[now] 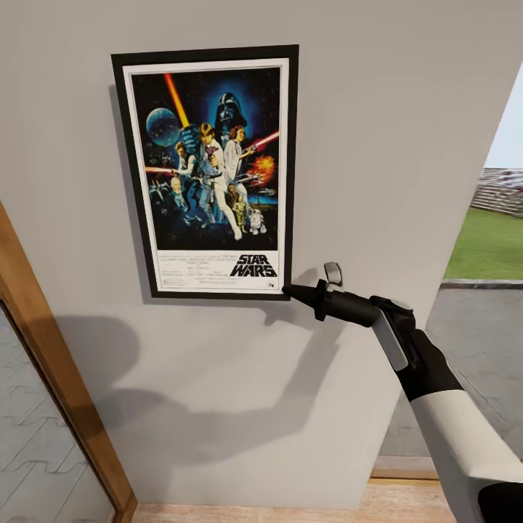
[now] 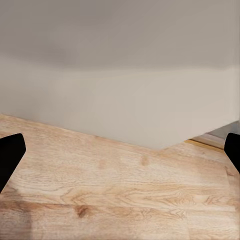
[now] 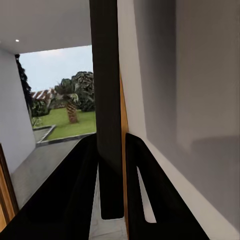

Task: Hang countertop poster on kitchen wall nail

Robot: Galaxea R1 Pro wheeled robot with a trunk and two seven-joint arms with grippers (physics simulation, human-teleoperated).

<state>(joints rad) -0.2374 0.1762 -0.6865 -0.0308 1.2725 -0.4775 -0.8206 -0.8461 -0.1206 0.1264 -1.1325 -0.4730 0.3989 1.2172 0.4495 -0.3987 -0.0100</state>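
Note:
The poster stands upright just in front of the grey wall, its Star Wars logo at the bottom. My right gripper is shut on its lower right corner. In the right wrist view the poster's thin dark edge runs between the two black fingers of that gripper. A small silvery piece sits on the wall just above the gripper. My left gripper is open, with nothing between its fingertips, and faces the wood floor. The kitchen countertop is out of view.
A wooden door frame slants along the left. To the right the wall ends at an opening onto pavement and a green lawn. Pale wood floor meets the foot of the wall.

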